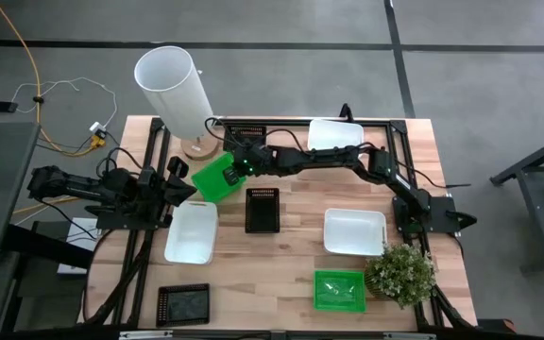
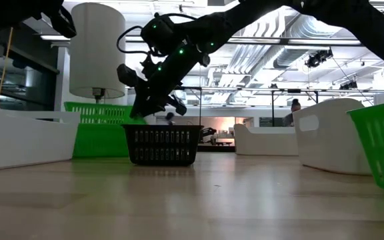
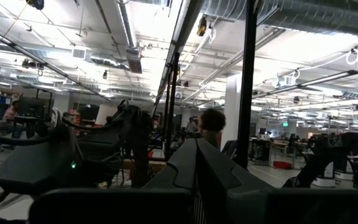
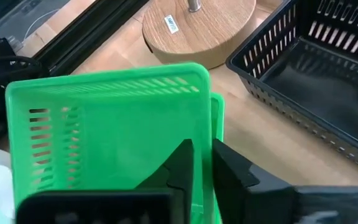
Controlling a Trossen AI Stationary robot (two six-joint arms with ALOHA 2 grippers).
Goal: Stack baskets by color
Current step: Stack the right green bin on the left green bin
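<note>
We see the right gripper (image 4: pixel 202 167) reaching across the table to the rim of a green basket (image 4: pixel 110 124), its two dark fingers narrowly parted with the basket's wall between them – whether they truly pinch it we cannot tell. In the high view that green basket (image 1: pixel 217 177) sits tilted near the back left, just beside the round wooden base of the tall white cylinder (image 1: pixel 173 87), with a black basket (image 1: pixel 245 134) close behind it. Another black basket (image 1: pixel 263 210) lies mid-table, a third (image 1: pixel 183 303) at the front left. White baskets lie at the left (image 1: pixel 192 232), the right (image 1: pixel 354 231) and the back (image 1: pixel 335 134). A second green basket (image 1: pixel 339 289) rests at the front beside the potted plant (image 1: pixel 401 274). The left gripper (image 1: pixel 179 182) waits at the table's left edge – closed
</note>
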